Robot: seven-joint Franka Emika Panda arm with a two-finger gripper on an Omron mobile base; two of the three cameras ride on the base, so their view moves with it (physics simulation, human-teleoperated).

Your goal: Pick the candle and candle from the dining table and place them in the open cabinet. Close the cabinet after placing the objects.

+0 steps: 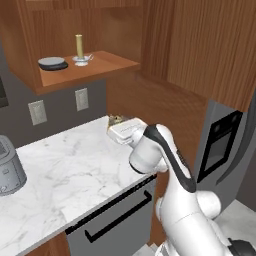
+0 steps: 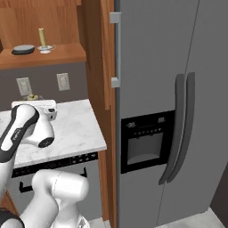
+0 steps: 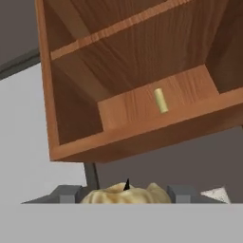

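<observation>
Golden spool-shaped candle (image 3: 124,193) sits bottom centre of the hand view, ribbed cream-gold top with a short black wick, wedged between the two dark finger tips of the gripper (image 3: 124,195), so the gripper is clenched on it. In the left base view the same candle (image 1: 116,120) peeks out as a small golden lump at frame centre, just ahead of the white hand, above the far edge of the marble worktop (image 1: 60,170). In the right base view it is a tiny yellowish speck (image 2: 32,96) at left, behind the hand.

Stick candle (image 1: 79,46) stands upright on its round silver dish base, upper left of the left base view, on the bottom shelf of the open cabinet (image 1: 85,70). Flat dark grey dish (image 1: 52,63) lies just beside it to the left, apart from it. Right base view has the same pair upper left: stick candle (image 2: 42,38), dish (image 2: 23,49). Hand view looks up into the cabinet (image 3: 133,104), with the stick candle (image 3: 161,100) mid-frame behind the shelf lip.

Two wall outlets (image 1: 37,112) sit under the cabinet on grey wall. A grey round appliance (image 1: 9,167) stands at the left edge on the worktop. Dishwasher front (image 1: 112,220) with black handle is below the worktop. Grey fridge (image 2: 169,111) takes up the right half of the right base view.
</observation>
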